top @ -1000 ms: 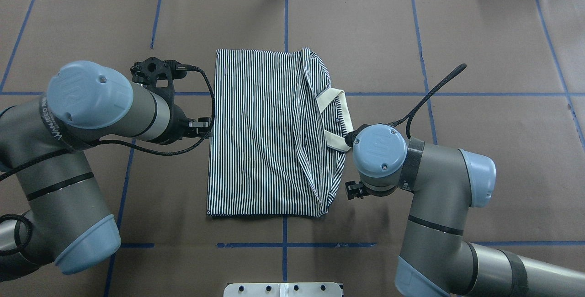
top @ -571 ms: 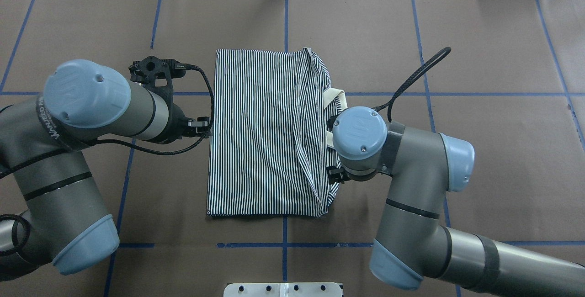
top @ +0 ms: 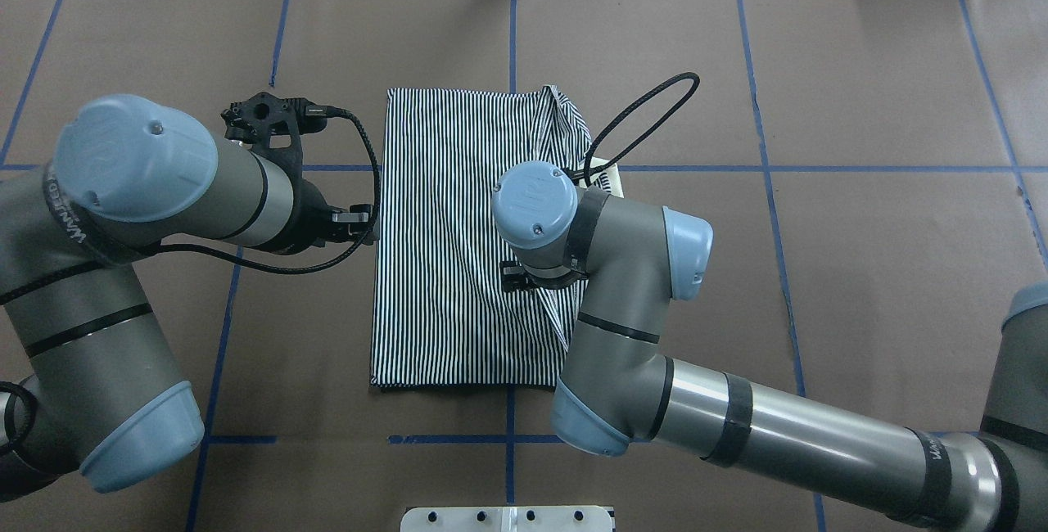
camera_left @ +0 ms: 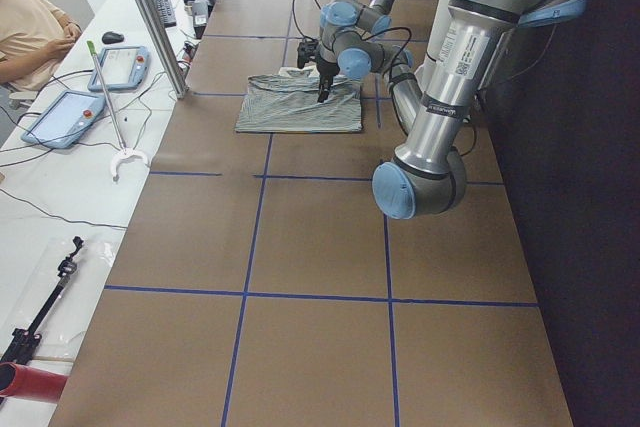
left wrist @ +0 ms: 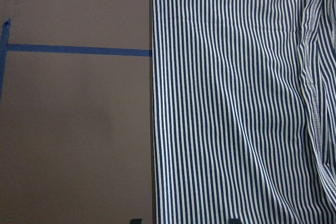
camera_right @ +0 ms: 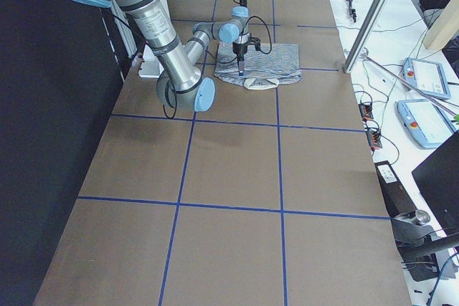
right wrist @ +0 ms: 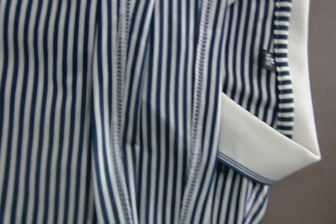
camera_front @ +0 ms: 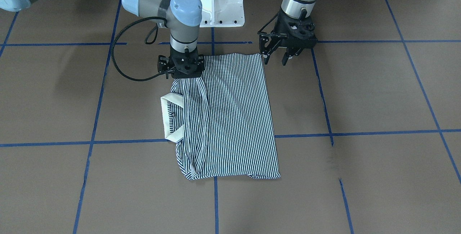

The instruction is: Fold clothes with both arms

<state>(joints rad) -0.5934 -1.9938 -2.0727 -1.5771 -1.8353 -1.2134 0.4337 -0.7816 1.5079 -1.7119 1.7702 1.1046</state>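
The striped shirt (top: 450, 229) lies folded as a rectangle in the middle of the bench (top: 860, 65), with the cream collar (camera_front: 168, 118) sticking out on its right. The left fingers (camera_front: 266, 57) hang spread and empty just beside its left edge. The right arm (top: 536, 205) stands over its right half; its fingers hold nothing.

The right arm (top: 630, 270) hides most of the collar (top: 614, 178) overhead.

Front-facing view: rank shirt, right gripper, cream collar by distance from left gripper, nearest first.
1. shirt: its corner beside the left gripper.
2. right gripper: at the shirt's opposite robot-side corner.
3. cream collar: farther out, view's left.
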